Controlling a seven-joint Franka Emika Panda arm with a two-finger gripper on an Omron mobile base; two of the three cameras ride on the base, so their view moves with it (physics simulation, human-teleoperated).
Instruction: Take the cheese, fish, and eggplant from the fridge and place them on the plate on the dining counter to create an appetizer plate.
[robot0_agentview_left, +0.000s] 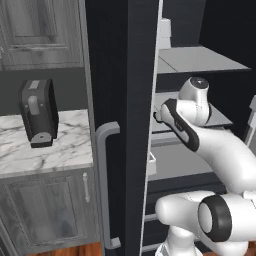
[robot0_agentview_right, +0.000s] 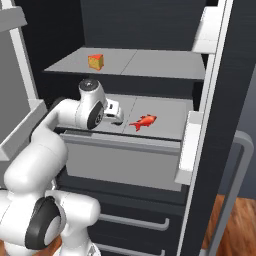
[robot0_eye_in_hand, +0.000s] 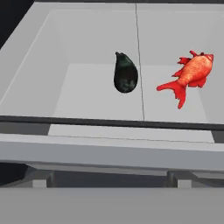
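Eggplant and fish lie apart on the fridge shelf, so the spread-open pincer can take either alone

- In the right base view the gripper is partly hidden behind the arm's wrist, left of the fish.
- The fridge door in the left base view screens off the shelves' left part.
- The coffee machine left of the fridge is too coarse to read.
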